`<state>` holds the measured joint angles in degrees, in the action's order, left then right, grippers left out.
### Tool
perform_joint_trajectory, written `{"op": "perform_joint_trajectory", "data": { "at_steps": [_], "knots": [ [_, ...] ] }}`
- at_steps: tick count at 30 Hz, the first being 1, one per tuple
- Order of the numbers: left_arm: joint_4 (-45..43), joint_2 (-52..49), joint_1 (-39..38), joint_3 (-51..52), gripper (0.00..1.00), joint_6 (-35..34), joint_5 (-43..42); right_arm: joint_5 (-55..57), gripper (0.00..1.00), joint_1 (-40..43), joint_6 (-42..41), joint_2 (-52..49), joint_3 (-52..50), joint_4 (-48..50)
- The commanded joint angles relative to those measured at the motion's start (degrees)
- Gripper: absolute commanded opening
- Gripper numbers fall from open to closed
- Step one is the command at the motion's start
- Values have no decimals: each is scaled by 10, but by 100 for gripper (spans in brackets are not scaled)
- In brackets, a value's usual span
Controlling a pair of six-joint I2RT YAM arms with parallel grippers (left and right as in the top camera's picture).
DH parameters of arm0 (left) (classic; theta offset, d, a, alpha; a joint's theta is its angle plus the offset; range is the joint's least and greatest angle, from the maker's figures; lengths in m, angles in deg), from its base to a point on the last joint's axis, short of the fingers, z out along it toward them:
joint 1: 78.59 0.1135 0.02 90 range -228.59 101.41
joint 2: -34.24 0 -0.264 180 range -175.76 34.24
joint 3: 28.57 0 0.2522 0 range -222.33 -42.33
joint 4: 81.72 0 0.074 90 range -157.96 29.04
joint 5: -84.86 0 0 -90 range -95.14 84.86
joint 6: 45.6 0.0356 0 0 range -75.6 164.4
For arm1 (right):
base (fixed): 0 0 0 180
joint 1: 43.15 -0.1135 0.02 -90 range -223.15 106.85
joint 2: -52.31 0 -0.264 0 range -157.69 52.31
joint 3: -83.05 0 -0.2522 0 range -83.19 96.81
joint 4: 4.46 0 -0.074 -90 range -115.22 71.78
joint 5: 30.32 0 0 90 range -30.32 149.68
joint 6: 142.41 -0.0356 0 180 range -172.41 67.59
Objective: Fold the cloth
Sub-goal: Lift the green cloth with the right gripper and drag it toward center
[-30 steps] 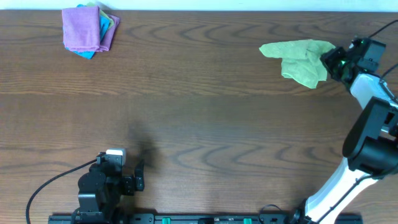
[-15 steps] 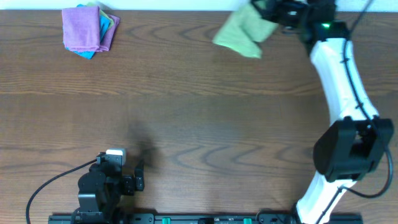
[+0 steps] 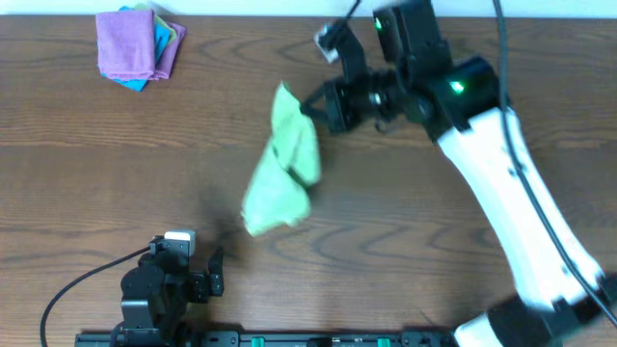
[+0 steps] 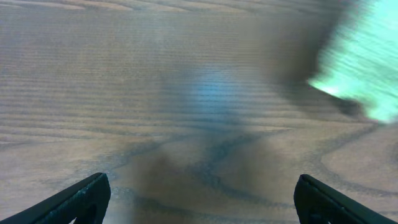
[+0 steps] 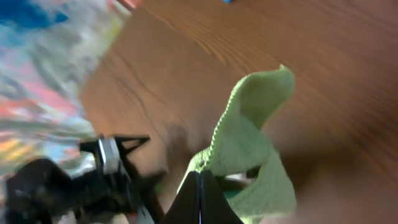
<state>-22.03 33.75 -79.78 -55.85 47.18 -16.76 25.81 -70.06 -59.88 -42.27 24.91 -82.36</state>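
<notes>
Right end effector [image 3: 310, 104] is out over the middle of the bench [image 3: 434, 241], its white arm reaching in from the near right corner. It is clamped tight on the cloth [image 3: 280, 169]. The right wrist view shows the two dark fingers [image 5: 200, 190] pressed together with green fabric [image 5: 249, 143] pinched at the tip. The cloth hangs from that grip as a long, crumpled lime-green drape. Its top sits at the end effector and its bunched lower end is down toward the near side, close to the left arm. Whether that lower end touches the wood, I cannot tell.

Left end effector [image 4: 202, 199] sits at the near left edge of the bench, fingers spread wide with nothing between them. In its wrist view the cloth [image 4: 367, 68] shows as a blurred green patch at the upper right, well ahead of the fingertips.

Up in the far left corner a folded purple cloth [image 3: 130, 43] lies on top of a small stack. A blue cloth [image 3: 135, 84] peeks out beneath it, well apart from the green one.
</notes>
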Motion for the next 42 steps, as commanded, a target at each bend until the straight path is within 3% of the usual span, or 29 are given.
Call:
{"op": "perform_joint_trajectory", "data": {
  "at_steps": [1, 7, 12, 15, 19, 24, 27, 28, 29, 30, 31, 35, 37, 39, 42],
  "knots": [
    [8, 3, -1, 2, 96, 0, 0, 122, 1, -5, 35, 56, 10, -49],
    [8, 3, -1, 2, 96, 0, 0, 158, 1, -6, 32, 103, 10, -125],
    [8, 3, -1, 2, 96, 0, 0, 132, 1, -65, 2, 50, 5, -66],
    [8, 3, -1, 2, 96, 0, 0, 127, 2, -130, 26, 16, 5, -50],
    [8, 3, -1, 2, 96, 0, 0, 136, 1, -154, 50, 7, 5, -35],
    [8, 3, -1, 2, 96, 0, 0, 325, 1, -101, 46, -3, 3, -86],
    [8, 3, -1, 2, 96, 0, 0, 437, 1, -43, -27, -26, 3, -155],
    [8, 3, -1, 2, 96, 0, 0, 447, 9, -21, -55, -39, 3, -167],
    [8, 3, -1, 2, 96, 0, 0, 430, 31, -5, -61, -51, 3, -168],
    [8, 3, -1, 2, 95, 0, 0, 407, 57, 7, -58, -60, 3, -167],
    [8, 3, -1, 2, 96, 0, 0, 390, 99, 17, -56, -71, 3, -167],
    [8, 3, -1, 2, 95, 0, 0, 379, 98, 31, -31, -109, 3, -153],
    [8, 3, -1, 2, 96, 0, 0, 378, 81, 30, -32, -115, 3, -128],
    [8, 3, -1, 2, 96, 0, 0, 375, 72, 26, -14, -118, 2, -106],
    [8, 3, -1, 2, 96, 0, 0, 393, 73, 26, 69, -123, -25, -61]
  ]
}}
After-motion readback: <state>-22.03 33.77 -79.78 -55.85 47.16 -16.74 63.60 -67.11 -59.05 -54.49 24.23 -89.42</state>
